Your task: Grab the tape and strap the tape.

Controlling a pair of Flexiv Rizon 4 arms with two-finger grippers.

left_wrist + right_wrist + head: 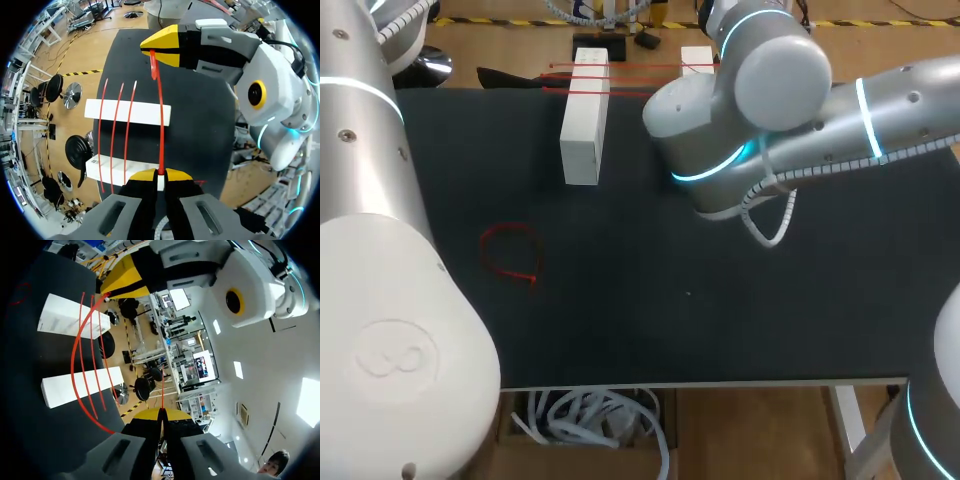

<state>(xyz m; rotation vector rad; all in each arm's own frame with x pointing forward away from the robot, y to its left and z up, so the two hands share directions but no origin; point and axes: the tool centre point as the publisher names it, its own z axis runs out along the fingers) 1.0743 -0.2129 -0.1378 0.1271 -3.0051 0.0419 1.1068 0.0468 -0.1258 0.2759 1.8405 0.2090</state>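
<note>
A thin red tape [160, 115] runs slack between my two grippers, above two white blocks [127, 112] [120, 170]. My left gripper [159, 174] is shut on one end. My right gripper [159, 50] pinches the other end, its yellow tips closed. In the right wrist view the right gripper [162, 414] is shut on the tape [74, 365], which curves over to the left gripper [107, 287]. Three more red strands [117, 130] lie across both blocks. In the head view the blocks [585, 120] [697, 60] stand at the table's back, and both grippers are hidden by the arms.
A loose red tape loop [510, 252] lies on the black table [650, 320] at the left; it also shows in the right wrist view as a loop [20, 292]. My right arm [770, 110] hangs over the right block.
</note>
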